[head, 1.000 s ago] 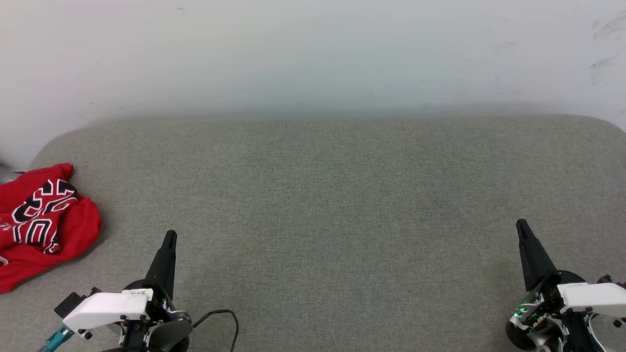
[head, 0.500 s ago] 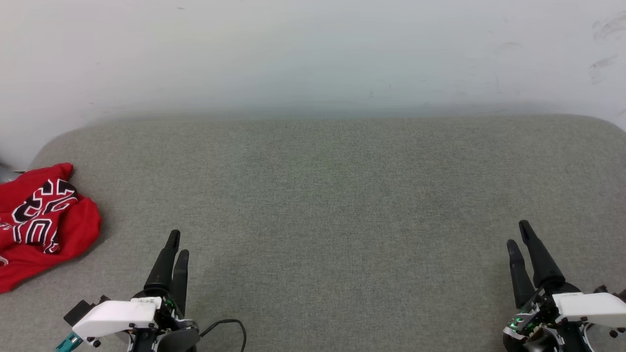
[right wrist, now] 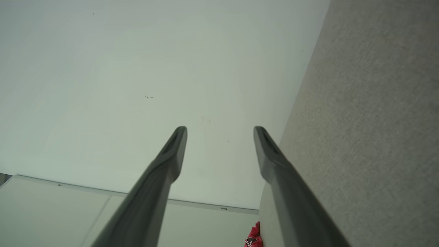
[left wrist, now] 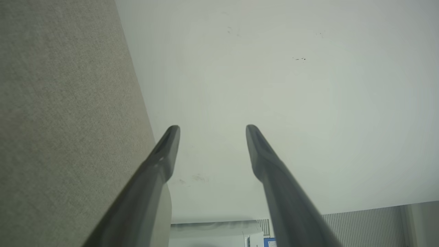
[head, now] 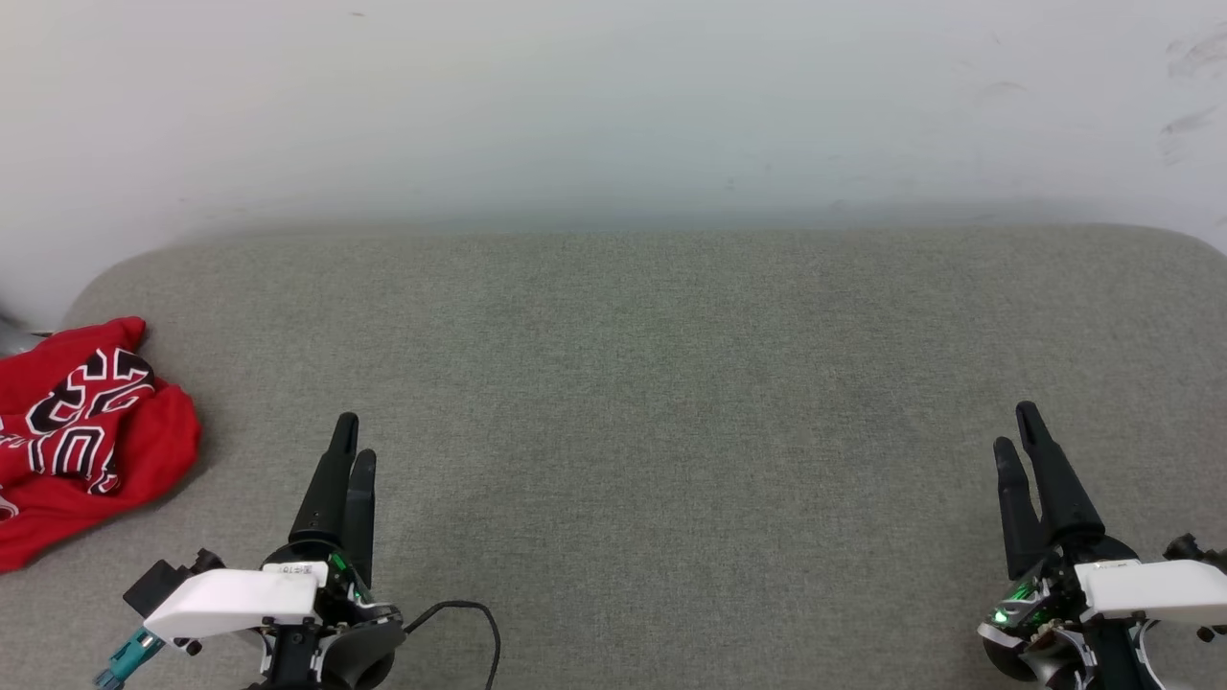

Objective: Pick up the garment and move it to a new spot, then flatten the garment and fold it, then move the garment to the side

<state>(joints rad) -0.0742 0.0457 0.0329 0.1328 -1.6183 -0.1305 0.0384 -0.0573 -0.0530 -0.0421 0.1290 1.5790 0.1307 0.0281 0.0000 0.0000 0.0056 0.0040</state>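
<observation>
The garment [head: 86,431], a bright red jersey with black, white-outlined letters, lies crumpled at the far left edge of the grey fabric surface [head: 652,383]. A red scrap of the garment [right wrist: 253,237] also shows at the bottom of the right wrist view. My left gripper [head: 357,439] hovers at the lower left, to the right of the jersey and apart from it. In its own wrist view my left gripper [left wrist: 212,128] is open and holds nothing. My right gripper [head: 1015,428] is far off at the lower right. My right gripper [right wrist: 220,128] is open and holds nothing too.
A white wall [head: 613,105] rises straight behind the padded surface, whose back corners are rounded. A black cable [head: 474,618] loops beside my left wrist. The broad middle of the fabric lies between the two arms.
A second ago each gripper showed as one dark point; now two spread fingers show on each. Both grippers have moved a little forward. The jersey has not moved.
</observation>
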